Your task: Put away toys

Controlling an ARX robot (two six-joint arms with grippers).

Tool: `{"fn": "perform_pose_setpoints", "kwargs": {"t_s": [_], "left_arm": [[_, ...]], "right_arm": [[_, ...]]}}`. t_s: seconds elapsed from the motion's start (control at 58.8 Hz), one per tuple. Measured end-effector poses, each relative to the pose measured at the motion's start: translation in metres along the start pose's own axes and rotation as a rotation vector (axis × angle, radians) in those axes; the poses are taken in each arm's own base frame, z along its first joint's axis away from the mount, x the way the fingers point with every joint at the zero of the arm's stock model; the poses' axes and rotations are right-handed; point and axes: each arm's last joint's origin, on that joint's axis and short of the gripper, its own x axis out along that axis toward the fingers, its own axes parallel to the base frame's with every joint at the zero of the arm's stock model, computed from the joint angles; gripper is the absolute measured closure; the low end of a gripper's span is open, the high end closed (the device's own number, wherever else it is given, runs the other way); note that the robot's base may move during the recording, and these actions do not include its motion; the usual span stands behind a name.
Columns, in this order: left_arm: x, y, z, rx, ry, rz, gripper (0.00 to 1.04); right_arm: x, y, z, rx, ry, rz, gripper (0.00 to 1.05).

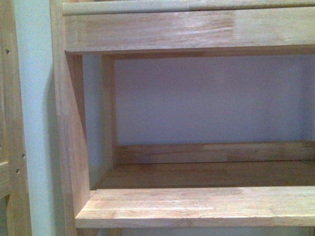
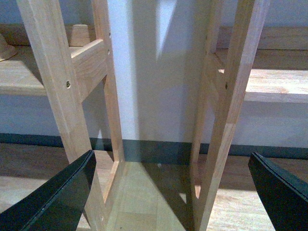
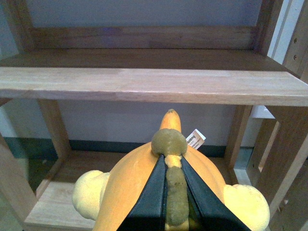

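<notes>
Right fingers [image 3: 150, 202] pinch only the olive ridge of the plush toy [image 3: 127, 185], left fingers [image 2: 57, 197] spread and empty; this narrow hold could slip, dropping it short of the shelf [image 3: 144, 84].

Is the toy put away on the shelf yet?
Not yet. Done: the right gripper grips the orange plush toy. In hand: it's held in front of the wooden shelf. Left: setting it on a board and letting go.

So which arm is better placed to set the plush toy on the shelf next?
Right: the right gripper is shut on the plush toy, facing the wooden shelf. The left gripper is open and empty.
</notes>
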Motion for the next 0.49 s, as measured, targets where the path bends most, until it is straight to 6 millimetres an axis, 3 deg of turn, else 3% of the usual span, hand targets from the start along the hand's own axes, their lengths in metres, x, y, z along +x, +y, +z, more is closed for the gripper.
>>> {"fn": "perform_pose_setpoints", "kwargs": {"t_s": [0.374, 0.493], "left_arm": [[0.000, 0.000, 0.000, 0.000, 0.000, 0.000, 0.06], [0.000, 0.000, 0.000, 0.000, 0.000, 0.000, 0.06]], "right_arm": [[0.000, 0.000, 0.000, 0.001, -0.001, 0.003, 0.99], [-0.002, 0.002, 0.015, 0.022, -0.161, 0.073, 0.99]]}}
